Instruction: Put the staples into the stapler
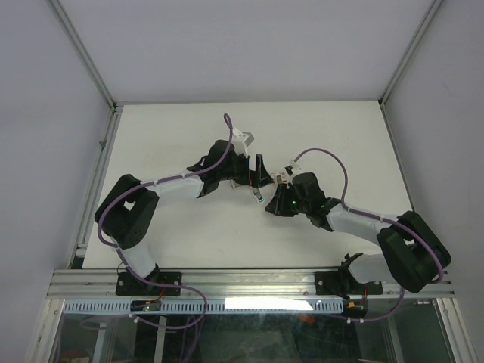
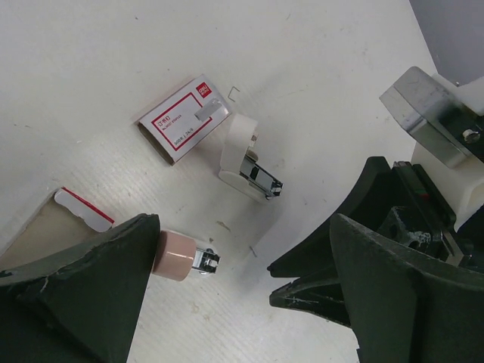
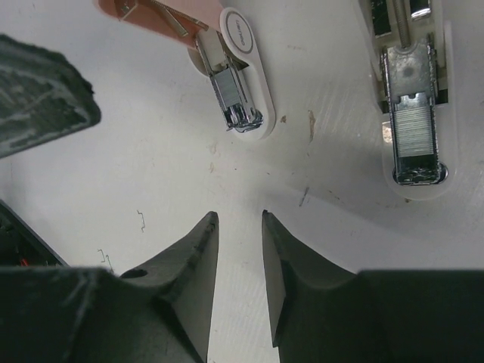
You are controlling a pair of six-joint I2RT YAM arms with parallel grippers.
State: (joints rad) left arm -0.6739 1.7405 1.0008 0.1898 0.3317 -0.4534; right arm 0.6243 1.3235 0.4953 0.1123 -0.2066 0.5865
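Two staplers lie on the table. In the left wrist view, a pink stapler (image 2: 178,255) with a metal end lies below my left gripper's near finger (image 2: 83,295). A white stapler (image 2: 246,155) with a metal magazine lies beyond it. The right wrist view shows the pink stapler with a white base, and the white stapler (image 3: 412,125) with a silvery strip of staples in its channel. The red-and-white sleeve (image 2: 184,119) lies further off. My left gripper (image 2: 246,242) is wide open and grips nothing. My right gripper (image 3: 236,223) is narrowly open and empty, just short of both staplers.
A torn red-and-white flap (image 2: 83,209) lies beside the left finger. Loose single staples (image 3: 141,219) dot the white table (image 1: 189,234). The two grippers, left (image 1: 253,180) and right (image 1: 274,203), nearly meet mid-table. Aluminium frame rails (image 1: 98,174) edge the table.
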